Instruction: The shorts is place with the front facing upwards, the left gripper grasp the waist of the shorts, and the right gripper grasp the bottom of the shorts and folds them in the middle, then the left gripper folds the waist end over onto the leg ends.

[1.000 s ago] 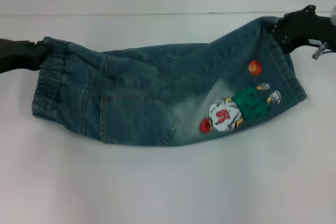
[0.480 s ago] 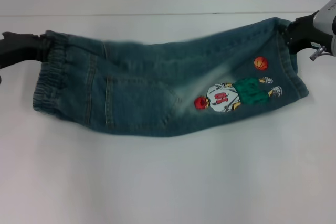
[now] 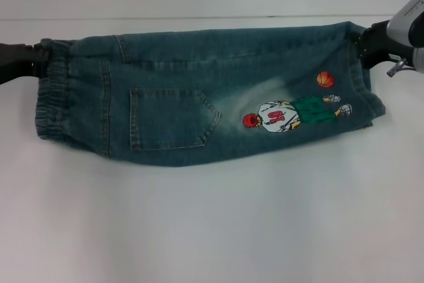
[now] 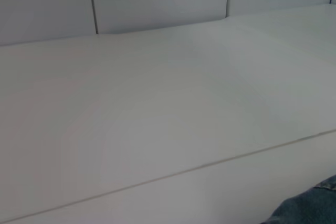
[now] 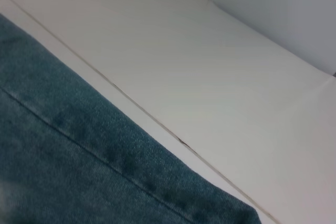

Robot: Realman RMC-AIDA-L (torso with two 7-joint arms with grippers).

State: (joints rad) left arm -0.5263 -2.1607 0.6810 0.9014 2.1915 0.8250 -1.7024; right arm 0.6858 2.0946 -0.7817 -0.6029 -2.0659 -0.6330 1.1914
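Note:
Blue denim shorts [image 3: 199, 91] hang stretched across the head view, folded lengthwise, with a back pocket and a cartoon basketball player patch showing. At the far left my left gripper [image 3: 32, 59] is shut on the elastic waist [image 3: 52, 91]. The right gripper [image 3: 364, 43] is shut on the leg end at the far right top corner. A corner of denim [image 4: 310, 208] shows in the left wrist view, and a denim hem [image 5: 79, 150] covers the lower left of the right wrist view. Neither wrist view shows fingers.
A white table [image 3: 212, 223] spreads below the shorts, with a seam line [image 3: 199, 18] behind them. A pale wall with panel joints [image 4: 92, 3] stands beyond the table.
Both grippers pulled apart and the shorts went from sagging to taut and flat. The upper edge is now straight, and the pocket and patch have shifted upward.

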